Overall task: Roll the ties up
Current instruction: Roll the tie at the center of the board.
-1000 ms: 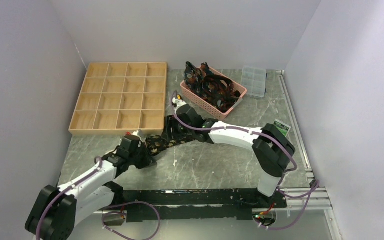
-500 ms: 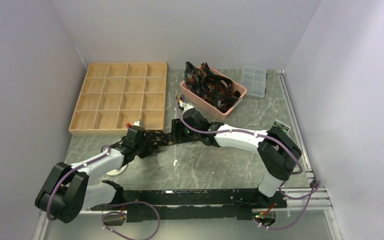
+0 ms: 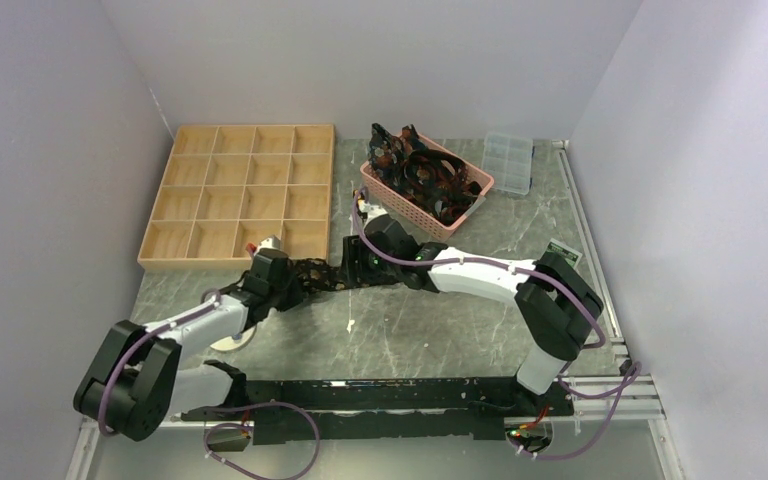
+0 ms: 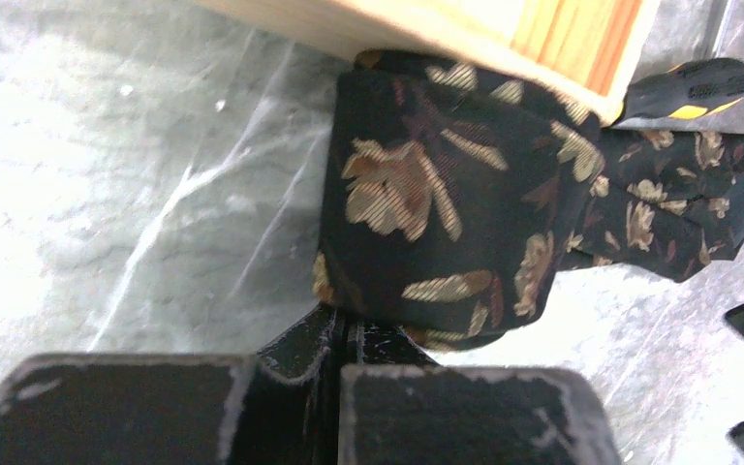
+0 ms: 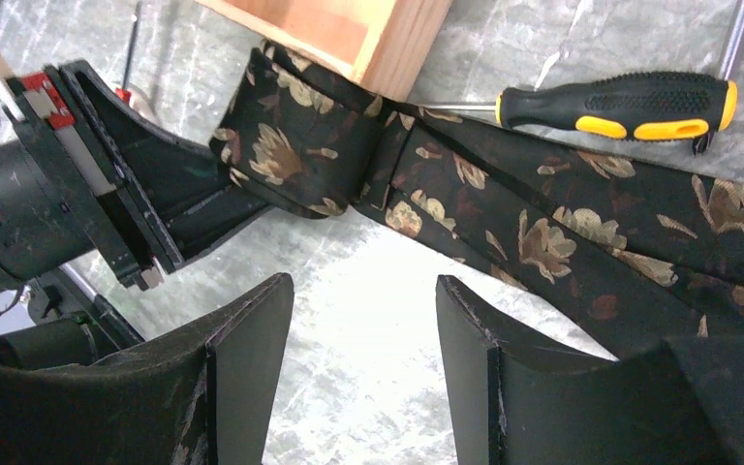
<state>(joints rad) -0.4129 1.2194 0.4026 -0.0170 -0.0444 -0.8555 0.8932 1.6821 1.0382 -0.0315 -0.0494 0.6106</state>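
Tie point(image 5: 542, 232) lies on counter point(image 3: 410, 330) at wooden tray point(image 3: 190, 262) near-right corner, long axis running rightward from tray, rolled end nearest it. Left jaws fully closed, pinching rolled end. Right jaws partly open above tie, gripping nothing

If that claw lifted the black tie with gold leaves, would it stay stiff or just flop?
Probably floppy: the black fabric necktie with tan-gold leaves bends softly over at the left claw. Likely light, being thin cloth. Its loose fold might unroll if released.
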